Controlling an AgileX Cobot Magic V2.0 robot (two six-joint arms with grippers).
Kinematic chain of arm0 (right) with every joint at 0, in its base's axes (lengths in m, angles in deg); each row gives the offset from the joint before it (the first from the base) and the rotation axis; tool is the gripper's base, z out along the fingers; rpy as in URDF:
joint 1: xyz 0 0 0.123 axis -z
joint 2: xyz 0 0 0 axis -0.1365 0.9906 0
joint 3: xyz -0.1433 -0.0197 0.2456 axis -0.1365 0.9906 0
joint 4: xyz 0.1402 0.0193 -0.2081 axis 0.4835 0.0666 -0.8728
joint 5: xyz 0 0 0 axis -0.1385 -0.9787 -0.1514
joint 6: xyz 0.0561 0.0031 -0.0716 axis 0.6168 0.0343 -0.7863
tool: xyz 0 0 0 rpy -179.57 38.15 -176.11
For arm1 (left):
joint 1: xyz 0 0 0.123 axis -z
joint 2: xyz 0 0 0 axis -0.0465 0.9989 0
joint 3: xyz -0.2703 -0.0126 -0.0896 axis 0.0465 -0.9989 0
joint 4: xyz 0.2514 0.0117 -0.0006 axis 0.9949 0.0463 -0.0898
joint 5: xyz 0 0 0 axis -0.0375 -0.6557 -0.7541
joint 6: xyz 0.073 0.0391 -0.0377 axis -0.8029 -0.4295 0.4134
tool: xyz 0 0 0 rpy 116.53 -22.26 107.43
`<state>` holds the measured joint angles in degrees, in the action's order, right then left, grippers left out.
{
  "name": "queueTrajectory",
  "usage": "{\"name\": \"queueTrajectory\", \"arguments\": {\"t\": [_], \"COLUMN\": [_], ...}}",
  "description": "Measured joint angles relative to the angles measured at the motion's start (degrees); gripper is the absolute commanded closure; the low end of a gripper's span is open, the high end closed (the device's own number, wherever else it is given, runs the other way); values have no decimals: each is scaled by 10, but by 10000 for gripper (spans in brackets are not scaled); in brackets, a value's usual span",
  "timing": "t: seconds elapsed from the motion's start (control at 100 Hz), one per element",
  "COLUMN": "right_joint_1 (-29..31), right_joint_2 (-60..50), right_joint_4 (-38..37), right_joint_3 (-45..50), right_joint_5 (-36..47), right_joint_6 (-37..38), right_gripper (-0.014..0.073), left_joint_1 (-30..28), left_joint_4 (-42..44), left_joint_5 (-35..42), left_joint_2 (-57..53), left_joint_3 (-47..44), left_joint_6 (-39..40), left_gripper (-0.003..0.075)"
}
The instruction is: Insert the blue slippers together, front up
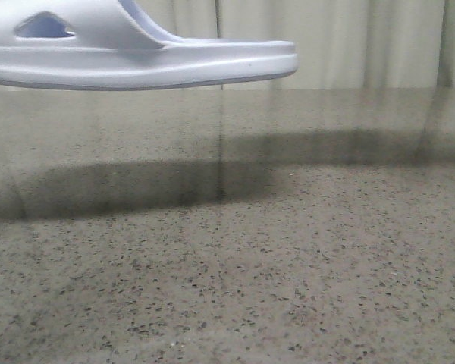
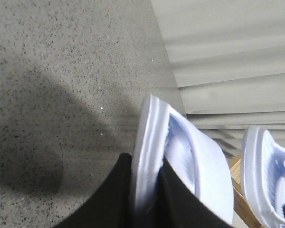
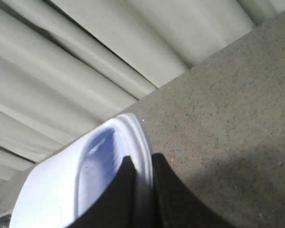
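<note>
In the left wrist view my left gripper (image 2: 145, 164) is shut on the side rim of a pale blue slipper (image 2: 204, 161), its black fingers (image 2: 109, 199) on either side of the sole edge. The second slipper (image 2: 268, 175) shows beside it, ribbed footbed facing the camera. In the right wrist view my right gripper (image 3: 142, 164) is shut on the sole rim of a pale blue slipper (image 3: 52, 190). The front view shows one slipper (image 1: 136, 57) held level above the table at the top left, triangular cut-out visible. No gripper shows in that view.
The speckled grey table (image 1: 288, 265) fills the front view, with slipper shadows across its far part. A pale pleated curtain (image 1: 349, 38) hangs behind the table. A wooden edge (image 2: 238, 187) shows between the two slippers in the left wrist view.
</note>
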<state>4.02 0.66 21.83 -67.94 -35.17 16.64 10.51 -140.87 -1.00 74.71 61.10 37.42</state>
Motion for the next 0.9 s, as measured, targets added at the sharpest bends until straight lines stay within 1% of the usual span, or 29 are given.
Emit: {"name": "queueTrajectory", "arguments": {"t": [0.25, 0.62, 0.7, 0.9], "right_joint_1": [0, 0, 0, 0], "right_joint_2": [-10, -10, -10, -10], "right_joint_4": [-6, 5, 27, 111], "right_joint_3": [0, 20, 20, 20], "right_joint_5": [-79, -84, -84, -90], "right_joint_6": [0, -3, -19, -98], "right_gripper": [701, 701, 701, 701], "left_joint_1": [0, 0, 0, 0], "left_joint_4": [-5, -43, -47, -67], "left_joint_5": [-3, -55, -64, -89], "left_joint_2": [0, 0, 0, 0], "left_joint_3": [0, 0, 0, 0], "left_joint_6": [0, -9, -11, -16], "left_gripper": [704, 704, 704, 704]}}
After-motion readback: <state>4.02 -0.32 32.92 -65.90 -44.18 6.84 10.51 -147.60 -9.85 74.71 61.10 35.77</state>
